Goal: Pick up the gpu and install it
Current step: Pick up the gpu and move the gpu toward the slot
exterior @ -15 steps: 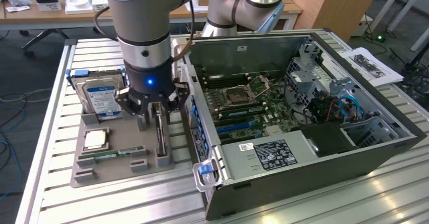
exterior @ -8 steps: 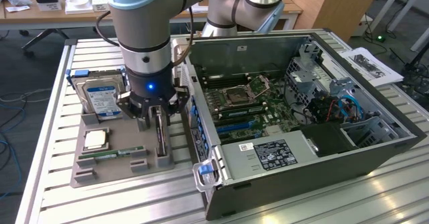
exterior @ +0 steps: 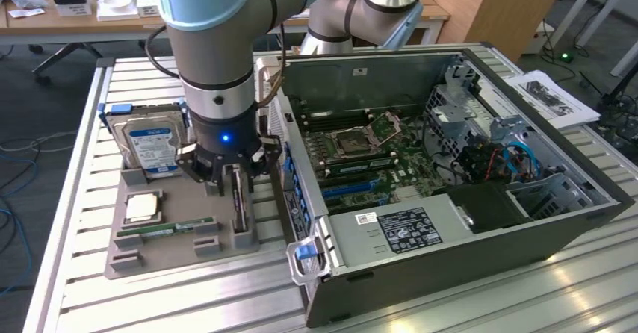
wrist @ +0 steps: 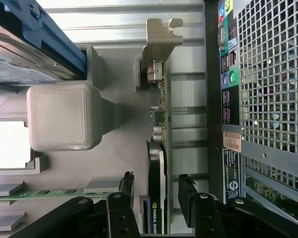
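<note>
Gpu (exterior: 238, 213), your thin dark expansion card with its silvery metal end bracket, stands on edge in a slot of the grey plastic holder tray (exterior: 164, 254), so both flat faces are free; the jaws straddle it, spread, a gap showing either side, not yet pinching

Lab: robot arm (exterior: 214, 57), open computer (exterior: 371, 78)

Light was bright & even, prob. from overhead. Glare streaked the metal table (exterior: 568, 281) just beside the computer case (exterior: 419, 281), on the exterior view's right; case interior was dimmer. Wrist view: CPU (wrist: 7, 144), well away from case, blew out white; gpu (wrist: 158, 198) edge near case had a sheen.
</note>
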Motion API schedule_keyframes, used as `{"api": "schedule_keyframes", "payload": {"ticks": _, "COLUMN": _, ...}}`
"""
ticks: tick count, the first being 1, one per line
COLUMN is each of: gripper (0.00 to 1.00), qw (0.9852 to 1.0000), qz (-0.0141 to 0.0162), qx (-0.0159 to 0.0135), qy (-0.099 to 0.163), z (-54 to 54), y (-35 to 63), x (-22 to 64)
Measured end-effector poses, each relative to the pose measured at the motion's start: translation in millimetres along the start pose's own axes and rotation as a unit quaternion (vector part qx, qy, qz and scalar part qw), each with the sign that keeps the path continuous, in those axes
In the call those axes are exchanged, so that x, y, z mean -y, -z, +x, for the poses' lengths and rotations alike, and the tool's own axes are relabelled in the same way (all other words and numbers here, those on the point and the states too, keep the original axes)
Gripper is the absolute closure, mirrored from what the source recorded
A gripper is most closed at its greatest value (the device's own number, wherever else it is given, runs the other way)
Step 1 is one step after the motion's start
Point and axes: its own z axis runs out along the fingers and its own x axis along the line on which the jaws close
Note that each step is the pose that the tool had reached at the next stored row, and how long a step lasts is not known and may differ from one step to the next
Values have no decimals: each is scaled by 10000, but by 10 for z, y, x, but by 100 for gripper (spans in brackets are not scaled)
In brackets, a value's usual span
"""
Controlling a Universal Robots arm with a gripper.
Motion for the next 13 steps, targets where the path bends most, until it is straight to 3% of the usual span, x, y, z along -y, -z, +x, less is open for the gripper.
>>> {"api": "schedule_keyframes", "payload": {"ticks": 13, "gripper": 51, "qw": 10000, "qz": 0, "qx": -1, "qy": 1, "z": 3, "y": -41, "x": -29}}
